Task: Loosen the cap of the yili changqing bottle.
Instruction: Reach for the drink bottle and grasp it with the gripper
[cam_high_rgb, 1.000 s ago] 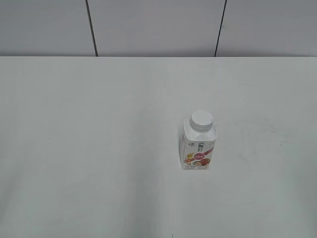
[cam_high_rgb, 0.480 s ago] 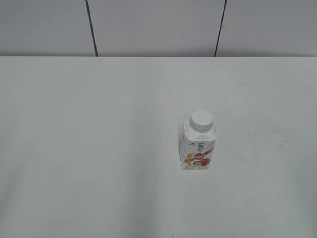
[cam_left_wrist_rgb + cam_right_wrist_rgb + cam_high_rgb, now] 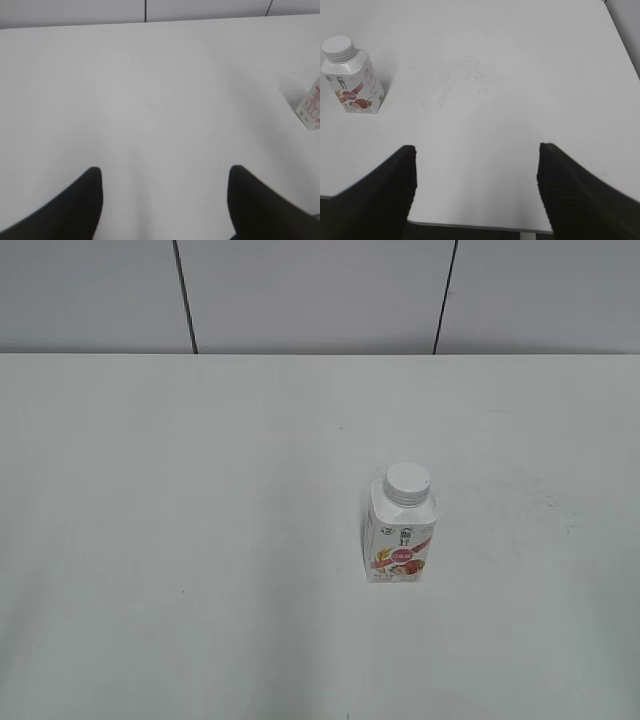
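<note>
Bare robot test bench looking like a lab, plain white table (image 3: 200, 540) filling most of the exterior view, pale grey panelled wall (image 3: 320, 290) with dark vertical seams (image 3: 185, 295) running behind it, black gripper fingers (image 3: 380, 195) framing wrist views.

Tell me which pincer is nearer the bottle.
Right, probably. The bottle stands ahead-left of the right pincer; from the left pincer it sits far right, at the frame edge.

Yili changqing bottle (image 3: 312, 104) cut off by the left wrist view's right edge, label print unreadable.
</note>
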Robot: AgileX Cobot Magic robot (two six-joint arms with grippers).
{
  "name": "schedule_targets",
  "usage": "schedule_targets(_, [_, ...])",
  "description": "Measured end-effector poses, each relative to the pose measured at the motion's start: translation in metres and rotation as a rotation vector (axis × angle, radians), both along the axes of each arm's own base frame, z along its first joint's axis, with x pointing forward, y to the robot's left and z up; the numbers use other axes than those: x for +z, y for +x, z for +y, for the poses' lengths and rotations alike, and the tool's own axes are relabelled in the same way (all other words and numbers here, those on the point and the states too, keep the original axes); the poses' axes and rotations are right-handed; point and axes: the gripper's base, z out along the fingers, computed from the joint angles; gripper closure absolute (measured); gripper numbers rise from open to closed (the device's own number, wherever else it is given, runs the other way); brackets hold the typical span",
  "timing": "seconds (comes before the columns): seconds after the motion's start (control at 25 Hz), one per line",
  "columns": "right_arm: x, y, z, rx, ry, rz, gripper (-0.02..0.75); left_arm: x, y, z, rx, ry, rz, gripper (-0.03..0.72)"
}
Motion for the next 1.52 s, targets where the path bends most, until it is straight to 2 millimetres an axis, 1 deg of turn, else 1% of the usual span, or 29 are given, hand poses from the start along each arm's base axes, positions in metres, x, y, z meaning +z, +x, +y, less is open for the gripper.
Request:
schedule_targets(0.16, [0.000,0.000,0.000,0.000,0.000,0.000,0.146,0.002,0.000,0.000,0.000,-0.002,-0.016,0.207])
schedule_targets(0.24, [0.000,0.000,0.000,0.000,0.000,0.000,0.146,0.008,0.000,0.000,0.000,-0.006,-0.058,0.207])
schedule_targets(0.6, [0.002,0.000,0.000,0.000,0.001,-0.012,0.146,0.037,0.007,-0.001,0.000,-0.041,-0.396,0.207])
schedule_targets(0.72, [0.005,0.000,0.000,-0.001,0.004,-0.034,0.146,0.038,0.011,-0.001,0.000,-0.048,-0.457,0.207])
schedule_targets(0.84, [0.006,0.000,0.000,-0.001,0.005,-0.045,0.146,0.034,0.014,-0.001,0.000,-0.048,-0.463,0.207])
schedule_targets(1.08, [0.009,0.001,0.000,-0.001,0.008,-0.071,0.146,0.036,0.016,-0.002,0.000,-0.050,-0.484,0.207])
schedule_targets(1.2, [0.013,0.002,0.000,-0.002,0.014,-0.115,0.146,0.034,0.028,-0.003,0.002,-0.045,-0.488,0.207])
schedule_targets(1.36, [0.019,0.004,0.000,-0.004,0.022,-0.185,0.146,0.024,0.050,-0.005,0.001,-0.043,-0.479,0.207])
schedule_targets(1.52, [0.020,0.004,0.000,-0.005,0.025,-0.205,0.146,0.017,0.073,-0.008,0.000,-0.044,-0.491,0.207])
